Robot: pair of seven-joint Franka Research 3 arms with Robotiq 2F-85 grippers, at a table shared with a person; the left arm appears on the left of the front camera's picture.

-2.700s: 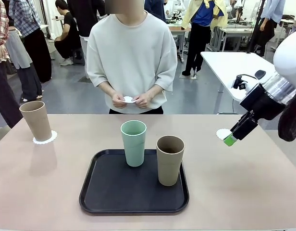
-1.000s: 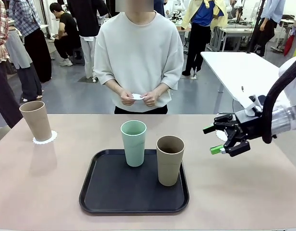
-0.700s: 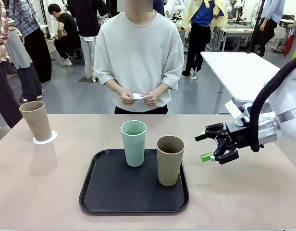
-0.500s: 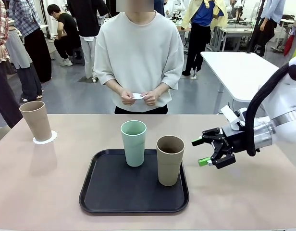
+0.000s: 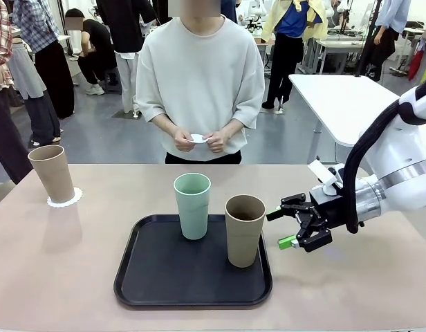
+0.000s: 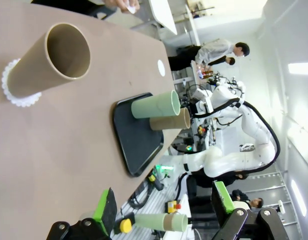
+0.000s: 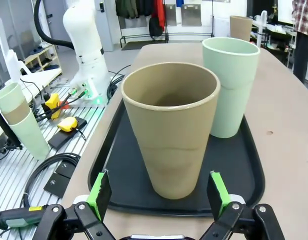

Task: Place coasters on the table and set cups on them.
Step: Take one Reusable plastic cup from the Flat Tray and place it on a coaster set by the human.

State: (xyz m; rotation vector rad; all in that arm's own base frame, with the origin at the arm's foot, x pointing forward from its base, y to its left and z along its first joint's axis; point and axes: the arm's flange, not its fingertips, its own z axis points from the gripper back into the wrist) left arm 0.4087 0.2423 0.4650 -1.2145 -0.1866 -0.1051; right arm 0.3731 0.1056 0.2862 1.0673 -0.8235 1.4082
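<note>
The room beyond is a wide, grey-floored workshop with people standing about and a white table (image 5: 337,97) at the far right. The beige-pink table (image 5: 61,277) spans the front view, matte and mostly bare. A person (image 5: 199,76) in a pale sweatshirt stands at its far side, hands (image 5: 214,142) pinching a small white coaster (image 5: 198,138) at the waist. A black tray (image 5: 164,280) sits mid-table toward the robot's edge. On it stand the mint cup (image 5: 192,206) at the back and a tan cup (image 5: 245,232) at the right side, both upright. A second tan cup (image 5: 52,173) stands at the table's far left on a scalloped coaster (image 5: 64,201). The right gripper (image 5: 279,228) lies level just right of the tray's tan cup, fingers spread wide, holding nothing. The left gripper (image 6: 163,205) is likewise spread and empty above the table. In the left wrist view a small white disc (image 6: 161,67) lies on the bare table beyond the tray, probably another coaster, though it is too small to be sure.
</note>
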